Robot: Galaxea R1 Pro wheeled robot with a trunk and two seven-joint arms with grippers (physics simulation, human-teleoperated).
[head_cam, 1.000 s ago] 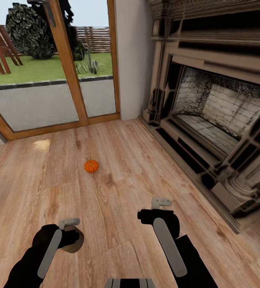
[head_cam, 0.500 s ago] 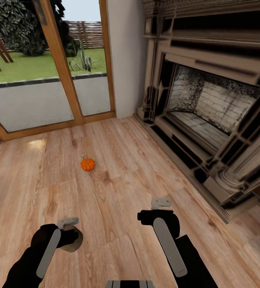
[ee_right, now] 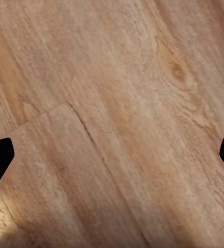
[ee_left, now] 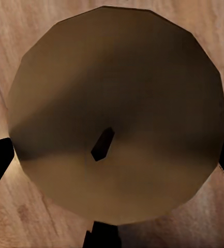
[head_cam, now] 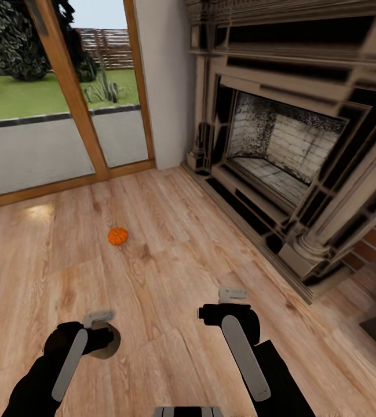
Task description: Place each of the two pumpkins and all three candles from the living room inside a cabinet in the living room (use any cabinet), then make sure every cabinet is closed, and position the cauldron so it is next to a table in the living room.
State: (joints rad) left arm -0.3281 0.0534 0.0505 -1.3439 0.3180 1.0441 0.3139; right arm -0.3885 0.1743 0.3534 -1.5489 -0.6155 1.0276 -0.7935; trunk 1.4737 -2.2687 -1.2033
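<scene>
Left gripper (head_cam: 98, 324) is shown closed about 1 tan candle (head_cam: 108, 343), carried low above the wooden floor (head_cam: 170, 249); in the left wrist view the candle (ee_left: 117, 113) and its dark wick are seen end-on between the 2 finger tips. Right gripper (head_cam: 232, 298) is held spread wide over bare floorboards (ee_right: 112, 124), with nothing between its fingers. 1 orange pumpkin (head_cam: 117, 236) is seen resting on the floor ahead, well apart from both grippers, between the glass door (head_cam: 54, 133) and the fireplace (head_cam: 280, 150). The step in hand is judged to be candle transport, the cabinet being out of frame. The next move is judged to call for driving to a cabinet, or for first collecting the pumpkin with the free gripper. Compared with 1 s earlier, the whole scene is displaced leftward, so a camera turn is indicated; arm poses are unchanged.
</scene>
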